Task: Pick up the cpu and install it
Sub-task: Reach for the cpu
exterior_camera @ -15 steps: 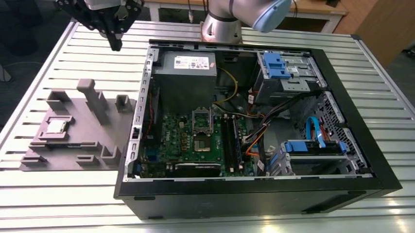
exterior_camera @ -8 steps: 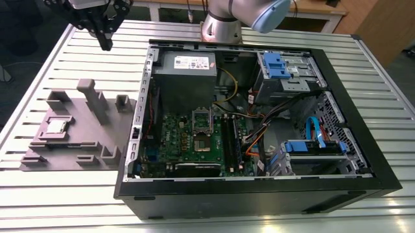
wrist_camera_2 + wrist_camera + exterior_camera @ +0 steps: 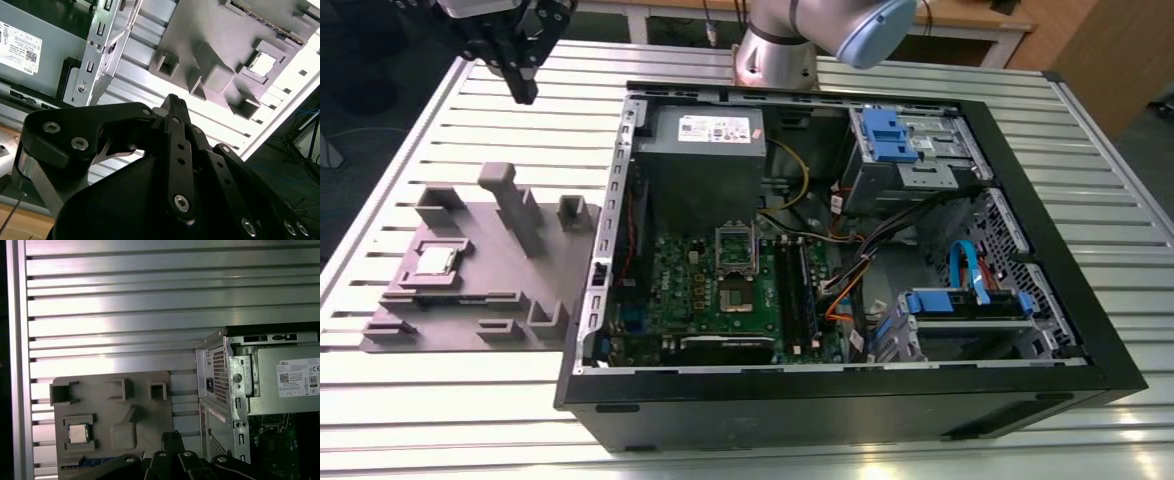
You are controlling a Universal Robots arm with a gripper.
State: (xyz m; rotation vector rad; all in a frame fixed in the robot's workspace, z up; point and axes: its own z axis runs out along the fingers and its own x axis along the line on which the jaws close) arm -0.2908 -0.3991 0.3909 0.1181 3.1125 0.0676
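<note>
The cpu (image 3: 438,260), a small silvery square chip, lies flat in a recess of the grey plastic tray (image 3: 494,300) at the exterior view's left. In both wrist views it sits in that same pocket (image 3: 262,62) (image 3: 78,433). My gripper (image 3: 523,92) hangs high over the slatted table at the back left, well behind the tray and apart from the chip. Its black fingers (image 3: 173,102) meet at the tip, shut with nothing between them. The metal-framed socket (image 3: 736,262) with a dark centre sits on the green motherboard inside the open computer case.
The open black computer case (image 3: 854,400) takes up the middle and right of the slatted metal table (image 3: 454,130). Inside are a grey power supply (image 3: 700,140), blue drive brackets (image 3: 887,135) and loose cables. Upright blocks (image 3: 520,205) rise from the tray. The arm's base (image 3: 781,50) stands behind the case.
</note>
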